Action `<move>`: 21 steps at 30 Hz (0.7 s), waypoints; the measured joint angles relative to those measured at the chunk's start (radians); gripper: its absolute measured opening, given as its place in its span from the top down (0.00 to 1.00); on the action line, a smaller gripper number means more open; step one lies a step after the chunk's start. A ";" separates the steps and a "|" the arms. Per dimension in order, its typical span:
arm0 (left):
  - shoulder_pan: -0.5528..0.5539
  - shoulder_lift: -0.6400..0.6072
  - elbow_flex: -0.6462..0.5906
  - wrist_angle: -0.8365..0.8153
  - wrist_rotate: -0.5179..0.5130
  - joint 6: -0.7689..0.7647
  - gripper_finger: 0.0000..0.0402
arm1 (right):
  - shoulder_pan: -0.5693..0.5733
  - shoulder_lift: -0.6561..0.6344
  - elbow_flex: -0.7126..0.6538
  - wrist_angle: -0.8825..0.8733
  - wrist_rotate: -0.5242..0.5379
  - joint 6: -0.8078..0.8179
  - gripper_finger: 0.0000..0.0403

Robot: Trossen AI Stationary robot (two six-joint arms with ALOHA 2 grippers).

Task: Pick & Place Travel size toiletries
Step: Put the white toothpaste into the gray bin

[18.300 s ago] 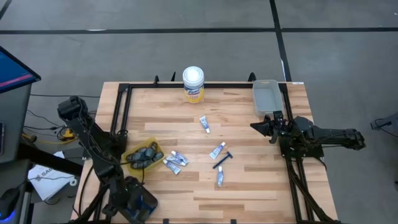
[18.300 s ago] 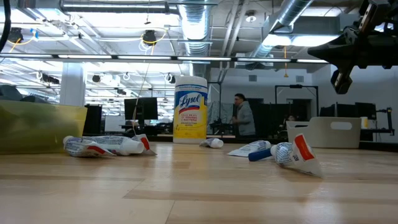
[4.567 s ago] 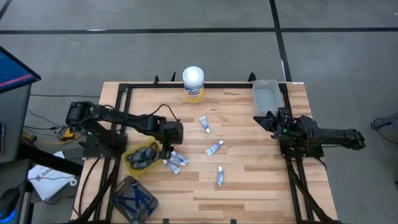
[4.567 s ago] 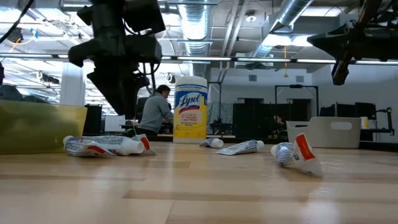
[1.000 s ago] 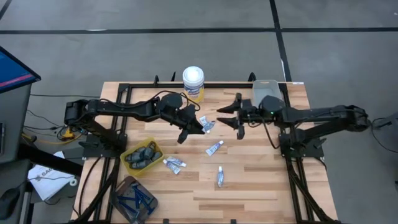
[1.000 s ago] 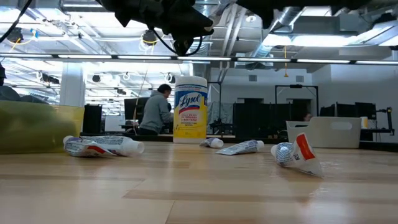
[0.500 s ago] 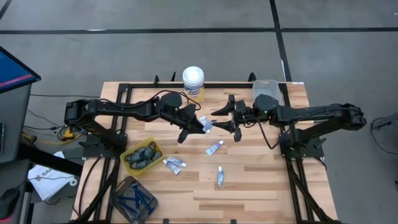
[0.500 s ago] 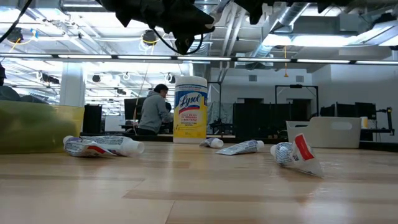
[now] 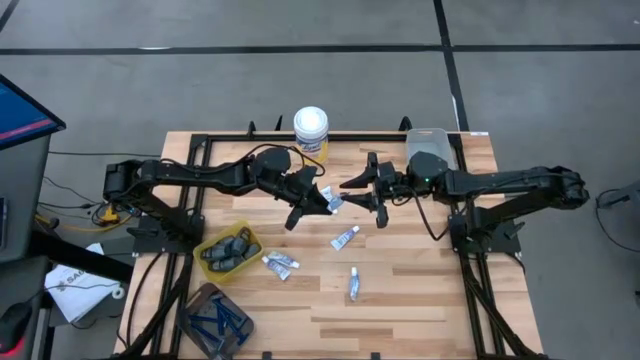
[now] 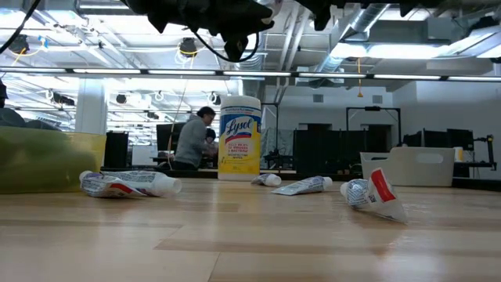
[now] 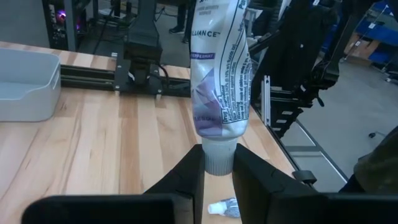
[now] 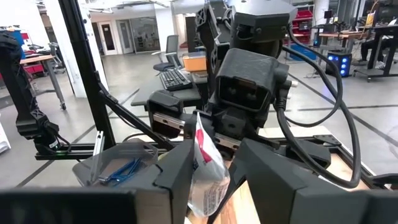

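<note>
- Toiletries first: the small white squeezable tube with blue and purple print (image 11: 219,81) hangs above mid-table, its cap pinched in my left gripper (image 9: 322,203).
- My right gripper (image 9: 366,195) brackets the crimped tail (image 12: 205,163), jaws part-open around it, not visibly clamped.
- For a clean handover, I judge the right should close fully before the left lets go.
- Yellow bin (image 9: 205,245) holds dark grey sticks (image 9: 229,250); dark tray (image 9: 191,304) holds blue razors (image 9: 218,322); grey bin (image 9: 428,160) looks empty.
</note>
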 joint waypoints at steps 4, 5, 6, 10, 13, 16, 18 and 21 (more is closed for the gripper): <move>0.000 0.000 0.000 -0.001 0.000 0.000 0.86 | 0.000 0.000 0.000 0.000 0.000 0.000 0.71; 0.000 0.000 0.000 -0.001 0.000 0.000 0.86 | 0.000 0.000 0.000 0.000 0.000 0.000 0.72; 0.000 0.000 0.000 -0.001 -0.001 0.000 0.86 | 0.000 0.000 0.000 0.000 0.000 0.000 0.73; 0.000 0.000 0.000 -0.001 -0.001 0.000 0.86 | 0.001 0.000 0.000 0.000 0.000 0.000 0.76; 0.000 0.000 0.000 -0.002 -0.001 0.005 0.86 | 0.003 0.000 0.000 0.001 0.000 0.000 0.76; 0.000 0.000 0.000 -0.002 -0.001 0.005 0.86 | 0.003 0.000 0.000 0.001 0.000 0.000 0.77; 0.000 0.000 0.000 -0.002 -0.001 0.005 0.86 | 0.003 0.000 0.000 0.001 0.000 0.000 0.81; 0.000 0.000 0.000 -0.001 -0.001 0.005 0.86 | 0.003 0.000 0.000 0.001 0.000 0.000 0.90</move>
